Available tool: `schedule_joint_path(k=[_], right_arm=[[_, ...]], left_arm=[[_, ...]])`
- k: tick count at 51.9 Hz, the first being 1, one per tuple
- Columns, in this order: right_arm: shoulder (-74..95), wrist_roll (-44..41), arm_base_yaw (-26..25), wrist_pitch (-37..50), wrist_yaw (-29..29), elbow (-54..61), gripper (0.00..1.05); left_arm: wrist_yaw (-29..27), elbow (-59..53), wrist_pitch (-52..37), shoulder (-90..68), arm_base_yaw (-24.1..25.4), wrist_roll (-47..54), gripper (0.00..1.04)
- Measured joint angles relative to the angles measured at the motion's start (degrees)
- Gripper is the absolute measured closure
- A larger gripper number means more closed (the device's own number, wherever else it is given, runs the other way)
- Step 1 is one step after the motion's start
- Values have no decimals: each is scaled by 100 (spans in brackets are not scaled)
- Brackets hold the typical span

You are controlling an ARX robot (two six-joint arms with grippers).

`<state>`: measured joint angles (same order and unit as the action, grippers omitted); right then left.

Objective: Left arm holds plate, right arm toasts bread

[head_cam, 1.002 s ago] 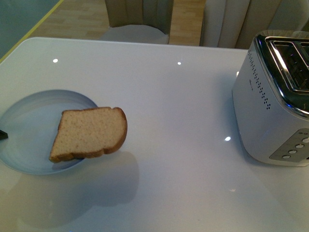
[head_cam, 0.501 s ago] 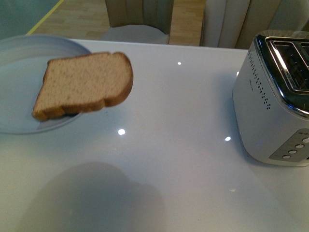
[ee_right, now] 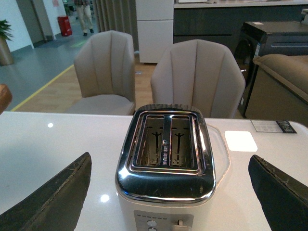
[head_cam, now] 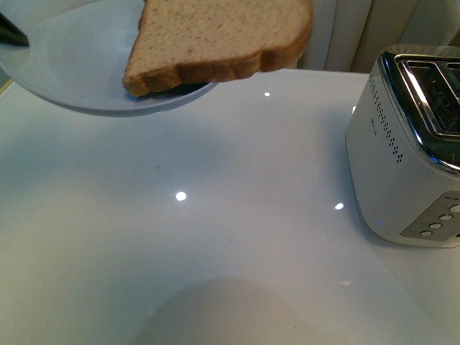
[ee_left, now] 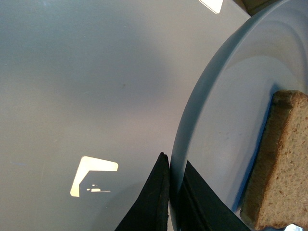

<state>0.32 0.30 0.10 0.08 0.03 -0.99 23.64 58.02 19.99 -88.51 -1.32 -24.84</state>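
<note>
Left tool (ee_left: pixel 176 162): two black fingers closed on the rim of the plate (head_cam: pixel 72 79), at the lower centre of the left wrist frame. In the front view the plate occupies the upper left of the frame, held clear of the counter (head_cam: pixel 215 237). The bread (head_cam: pixel 215 32) lies on the plate, with its right end overhanging the rim. Right tool (ee_right: pixel 169 159): fingers spread wide and empty at the lower corners of its frame. The toaster (ee_right: pixel 166 185) appears at centre between them.
</note>
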Motion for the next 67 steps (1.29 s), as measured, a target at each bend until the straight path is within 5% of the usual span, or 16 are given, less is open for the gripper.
schedule_joint_path(k=[24,30,33,43,67], right_arm=[[11,2,-4,-13,-2,-4,9],[1360,1259,35,-1987,-492,-837,9],[1897,1838,140,-2140,-450,-977,9],[3134,2763,695,-1209,-251,-1550,9],[5949,4105,1010,1224,-1480,-2485,9]], left_arm=[[-151,87,35,111,-863,-710,102],[-199,87,35,114,-992,-820,102],[-203,90,33,118,-1058,-848,102],[-275,90,33,118,-1115,-916,102],[-304,236,76,109,-1257,-1036,102]])
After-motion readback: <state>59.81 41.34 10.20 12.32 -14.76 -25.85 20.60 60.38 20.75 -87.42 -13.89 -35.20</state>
